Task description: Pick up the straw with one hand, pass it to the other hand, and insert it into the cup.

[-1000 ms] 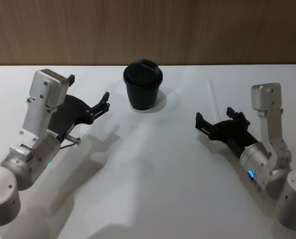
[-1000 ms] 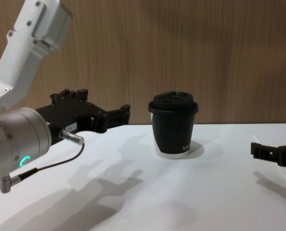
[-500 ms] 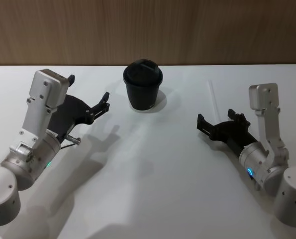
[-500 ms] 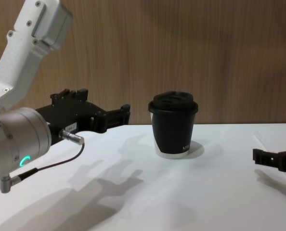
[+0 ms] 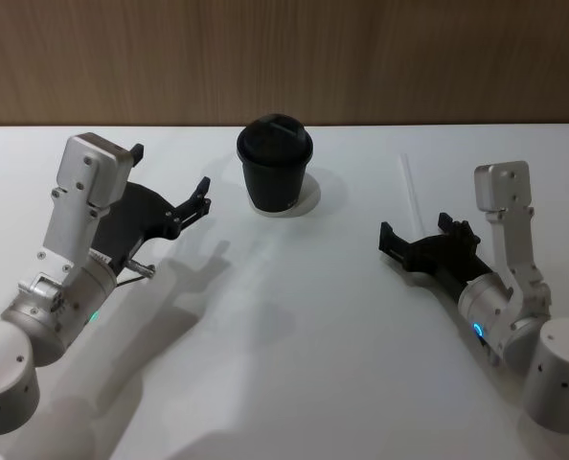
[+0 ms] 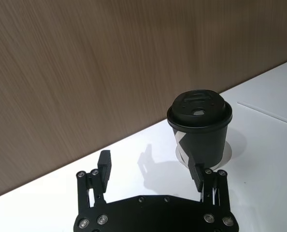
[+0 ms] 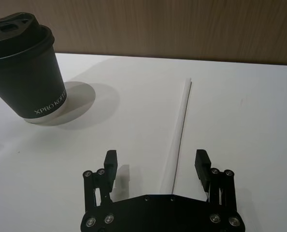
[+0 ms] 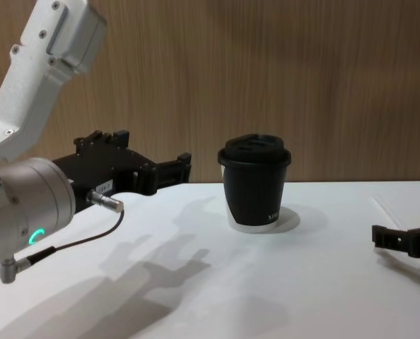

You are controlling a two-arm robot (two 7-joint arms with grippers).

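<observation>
well, the straw (image 5: 408, 186) lies flat on the white table (image 5: 294, 326), right of the cup (image 5: 275, 165), its near end between the right gripper (image 7: 156, 159)'s spread fingers, not gripped. the left gripper (image 5: 170, 171) hangs open left of the cup.

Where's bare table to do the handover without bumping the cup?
Free: the broad table patch in front of the cup, between left gripper and right gripper. Crowded: the right side, where the straw runs between that gripper's open fingers.
</observation>
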